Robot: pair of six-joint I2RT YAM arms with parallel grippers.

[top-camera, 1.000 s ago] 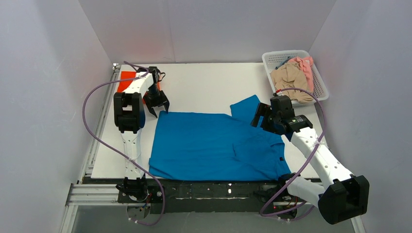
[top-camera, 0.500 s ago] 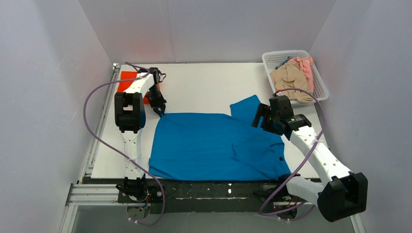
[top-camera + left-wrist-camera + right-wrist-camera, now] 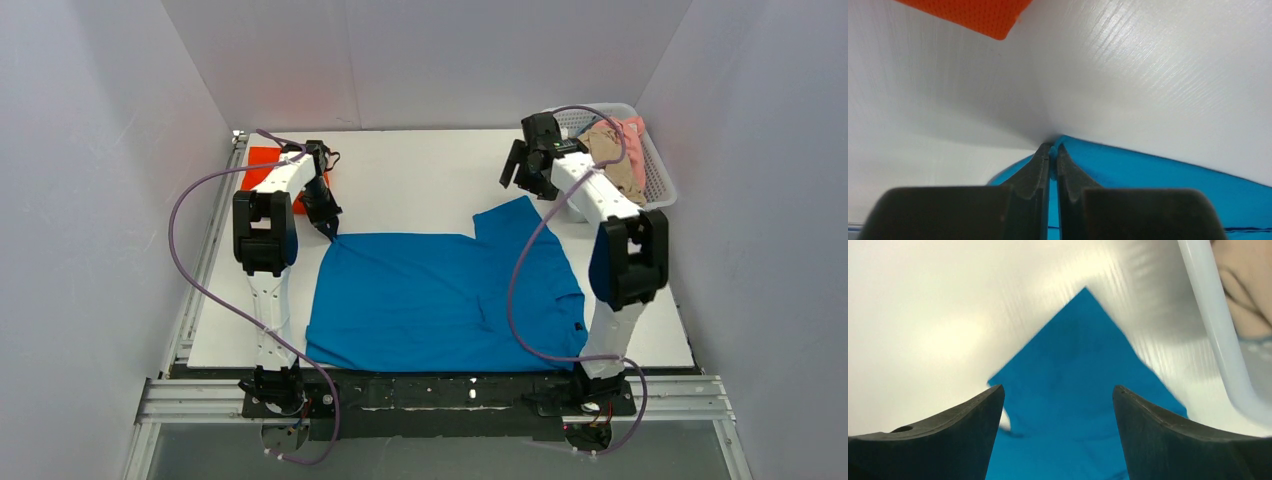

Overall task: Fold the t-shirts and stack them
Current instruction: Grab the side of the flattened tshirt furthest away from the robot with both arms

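Observation:
A bright blue t-shirt (image 3: pixel 440 300) lies spread flat on the white table, one sleeve (image 3: pixel 505 218) pointing toward the back. My left gripper (image 3: pixel 331 230) is shut on the shirt's far left corner; in the left wrist view a fold of blue cloth (image 3: pixel 1148 175) is pinched at the left gripper (image 3: pixel 1053 148). An orange-red t-shirt (image 3: pixel 262 163) lies folded at the back left, and its corner (image 3: pixel 973 15) shows in the left wrist view. My right gripper (image 3: pixel 522 178) hangs open above the blue sleeve (image 3: pixel 1083 365), with nothing between its fingers (image 3: pixel 1058 395).
A white mesh basket (image 3: pixel 660 180) at the back right holds beige (image 3: pixel 600 160) and pink (image 3: pixel 628 135) t-shirts; its rim (image 3: pixel 1215 330) runs close beside my right gripper. Purple cables loop from both arms. Grey walls enclose the table on three sides.
My left gripper closed on the blue shirt's far left corner. The right arm swung from the shirt's right side to the back, above the sleeve, and stayed open.

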